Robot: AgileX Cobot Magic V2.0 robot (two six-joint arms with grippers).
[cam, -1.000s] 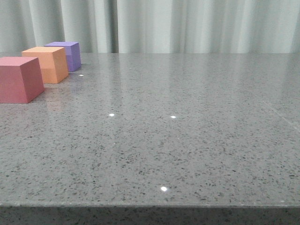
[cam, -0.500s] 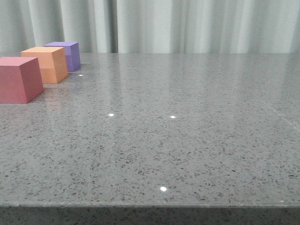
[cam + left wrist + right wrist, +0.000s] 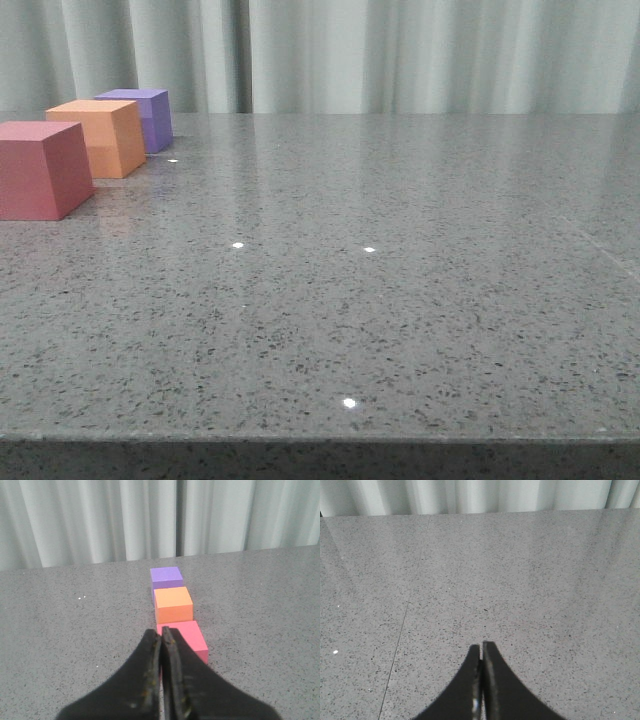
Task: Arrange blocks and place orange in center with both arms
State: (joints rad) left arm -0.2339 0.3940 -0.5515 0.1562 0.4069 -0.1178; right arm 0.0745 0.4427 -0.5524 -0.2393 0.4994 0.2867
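Looks complete: orange cube [image 3: 173,604] in line between purple cube [image 3: 166,577] and pink-red cube [image 3: 187,637]; left claw [image 3: 161,639] and right claw [image 3: 481,652] closed, empty.

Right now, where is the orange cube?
In the front view the orange cube sits far left on the table, middle of a row, between the pink-red cube nearer and the purple cube behind.

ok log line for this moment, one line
blocks: pink-red cube, orange cube, purple cube in row, orange centered | left fingers shut, empty | right fingers shut, empty
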